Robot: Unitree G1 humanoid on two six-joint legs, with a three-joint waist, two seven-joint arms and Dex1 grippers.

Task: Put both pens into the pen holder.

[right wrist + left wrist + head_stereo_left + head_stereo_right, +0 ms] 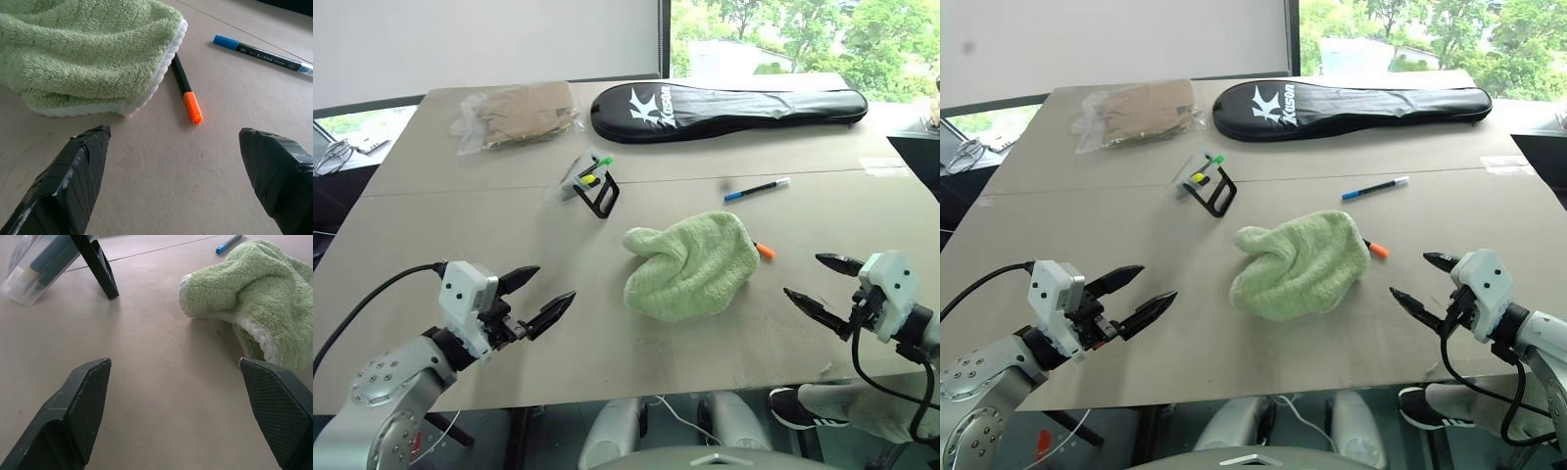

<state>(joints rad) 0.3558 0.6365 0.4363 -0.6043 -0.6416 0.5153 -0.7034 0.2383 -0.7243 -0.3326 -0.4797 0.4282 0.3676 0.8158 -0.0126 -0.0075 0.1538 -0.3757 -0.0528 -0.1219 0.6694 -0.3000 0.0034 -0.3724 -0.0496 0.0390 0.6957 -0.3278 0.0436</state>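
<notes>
The pen holder [588, 182] lies tipped on its side at mid-table, its see-through sides holding green- and yellow-tipped markers. A dark pen with blue and white ends [757, 189] lies to its right. A black pen with an orange tip [186, 90] pokes out from under a green towel [690, 264], most of its length hidden. My left gripper [537, 295] hovers open at the near left of the table, nothing between its fingers. Level with it at the near right, my right gripper [814, 283] is open too, a short way from the orange tip.
A long black racket bag [729, 109] lies along the far edge. A clear plastic bag of tan material [514, 116] sits at the far left. A seam [862, 172] runs across the table's middle. Cables lie off the table's left side.
</notes>
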